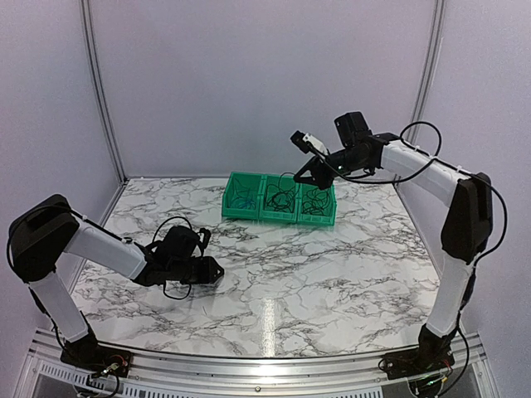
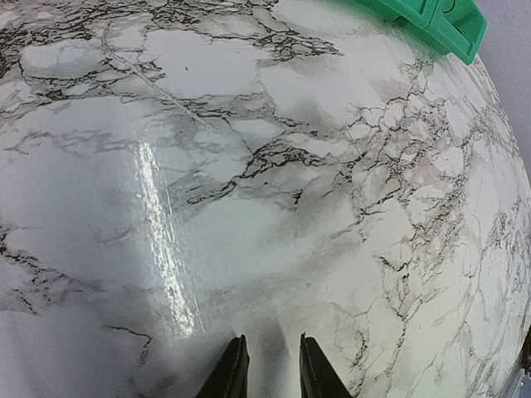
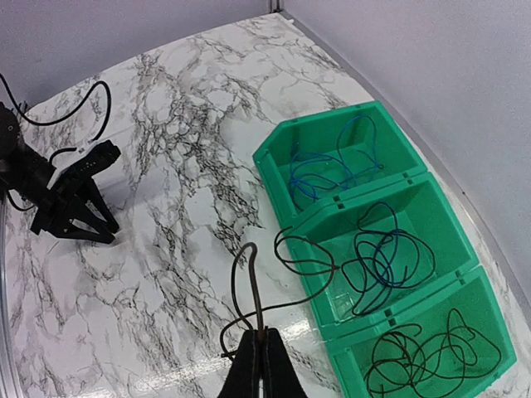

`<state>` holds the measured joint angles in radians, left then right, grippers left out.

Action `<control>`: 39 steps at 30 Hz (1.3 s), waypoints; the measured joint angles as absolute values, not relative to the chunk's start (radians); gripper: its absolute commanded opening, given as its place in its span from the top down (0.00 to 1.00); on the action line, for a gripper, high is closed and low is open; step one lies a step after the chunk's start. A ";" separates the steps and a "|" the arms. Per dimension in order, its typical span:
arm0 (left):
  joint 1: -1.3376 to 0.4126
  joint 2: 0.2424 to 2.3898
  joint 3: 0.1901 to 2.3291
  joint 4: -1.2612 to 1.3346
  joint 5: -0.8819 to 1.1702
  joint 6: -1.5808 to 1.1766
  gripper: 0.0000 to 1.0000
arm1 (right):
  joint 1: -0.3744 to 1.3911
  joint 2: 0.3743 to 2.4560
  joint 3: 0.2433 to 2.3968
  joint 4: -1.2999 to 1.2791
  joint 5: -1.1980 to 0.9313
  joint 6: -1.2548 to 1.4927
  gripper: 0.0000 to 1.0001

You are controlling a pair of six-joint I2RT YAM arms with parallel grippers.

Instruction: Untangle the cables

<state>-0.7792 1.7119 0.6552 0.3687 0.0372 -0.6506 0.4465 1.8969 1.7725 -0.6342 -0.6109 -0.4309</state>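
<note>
- The cables are lying in three joined green bins [image 3: 278,170] at the right of the right wrist view: a blue cable [image 3: 332,166] is coiling in the upper bin, and a black and blue tangle [image 3: 386,257] is filling the middle bin.
- A loose black cable [image 3: 431,356] is sitting in the lower bin.
- One loop of the middle tangle is hanging out over that bin's left wall, held up in the air.
- A dark cable [image 3: 249,282] is rising from the bottom centre of that view, arching just left of the bins and trailing back toward the middle bin.
- The right gripper [image 3: 259,336] is pinching this dark cable, its jaws pressed together on the strand.
- In the top view this gripper is hovering above the right end of the bins, which are standing near the table's far edge.
- The left gripper [image 2: 272,344] is hanging low over bare marble at the lower left of the top view, well apart from the bins, its fingers [image 2: 236,373] parted a little and gripping nothing.
- A corner of the bins is showing at the upper right of the left wrist view.
- Pale wall panels [image 1: 265,83] are enclosing the table.
</note>
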 measured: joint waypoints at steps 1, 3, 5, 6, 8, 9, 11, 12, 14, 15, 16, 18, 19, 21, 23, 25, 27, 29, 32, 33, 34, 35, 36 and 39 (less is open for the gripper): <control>-0.779 1.712 0.655 0.369 0.037 -0.651 0.76 | 0.433 1.897 1.773 -0.636 -0.608 -0.429 1.00; -0.779 1.711 0.655 0.369 0.037 -0.651 0.76 | 0.405 1.897 1.773 -0.637 -0.600 -0.420 1.00; -0.779 1.711 0.655 0.369 0.037 -0.651 0.76 | 0.382 1.897 1.779 -0.638 -0.591 -0.415 1.00; -0.779 1.711 0.655 0.369 0.037 -0.651 0.76 | 0.369 1.897 1.786 -0.641 -0.587 -0.413 1.00; -0.779 1.711 0.655 0.369 0.037 -0.651 0.76 | 0.344 1.898 1.810 -0.642 -0.577 -0.408 1.00; -0.779 1.711 0.655 0.369 0.037 -0.651 0.76 | 0.334 1.898 1.822 -0.642 -0.573 -0.406 1.00; -0.779 1.711 0.655 0.369 0.037 -0.651 0.76 | 0.309 1.898 1.851 -0.637 -0.565 -0.396 1.00; -0.779 1.711 0.655 0.369 0.037 -0.651 0.76 | 0.297 1.898 1.862 -0.633 -0.561 -0.392 1.00; -0.779 1.711 0.655 0.369 0.037 -0.651 0.75 | 0.277 1.898 1.871 -0.620 -0.551 -0.384 1.00; -0.779 1.711 0.655 0.369 0.037 -0.651 0.75 | 0.266 1.898 1.871 -0.613 -0.545 -0.374 1.00; -0.779 1.710 0.655 0.369 0.037 -0.651 0.75 | 0.255 1.901 1.871 -0.606 -0.538 -0.366 1.00; -0.779 1.710 0.655 0.369 0.038 -0.651 0.75 | 0.234 1.915 1.871 -0.589 -0.527 -0.352 1.00; -0.779 1.710 0.655 0.369 0.038 -0.651 0.75 | 0.226 1.924 1.871 -0.582 -0.521 -0.347 1.00; -0.779 1.711 0.655 0.369 0.038 -0.651 0.75 | 0.210 1.953 1.871 -0.565 -0.505 -0.339 1.00; -0.779 1.711 0.655 0.369 0.038 -0.651 0.75 | 0.197 1.991 1.871 -0.548 -0.483 -0.332 1.00; -0.779 1.711 0.655 0.369 0.038 -0.651 0.75 | 0.191 2.030 1.871 -0.533 -0.461 -0.327 1.00; -0.779 1.711 0.655 0.369 0.038 -0.651 0.75 | 0.187 2.070 1.871 -0.523 -0.444 -0.323 1.00; -0.779 1.711 0.655 0.369 0.038 -0.651 0.75 | 0.186 2.112 1.872 -0.521 -0.435 -0.317 1.00; -0.779 1.711 0.655 0.369 0.039 -0.651 0.75 | 0.186 2.179 1.897 -0.527 -0.432 -0.307 1.00; -0.779 1.711 0.655 0.369 0.040 -0.651 0.75 | 0.186 2.196 1.905 -0.528 -0.432 -0.305 1.00; -0.779 1.711 0.655 0.369 0.041 -0.651 0.75 | 0.186 2.214 1.915 -0.532 -0.432 -0.303 1.00; -0.779 1.711 0.655 0.369 0.041 -0.651 0.75 | 0.186 2.228 1.922 -0.533 -0.433 -0.302 1.00; -0.779 1.711 0.655 0.369 0.041 -0.651 0.75 | 0.187 2.242 1.929 -0.537 -0.432 -0.299 1.00; -0.779 1.711 0.655 0.369 0.042 -0.651 0.75 | 0.194 2.270 1.940 -0.541 -0.429 -0.298 1.00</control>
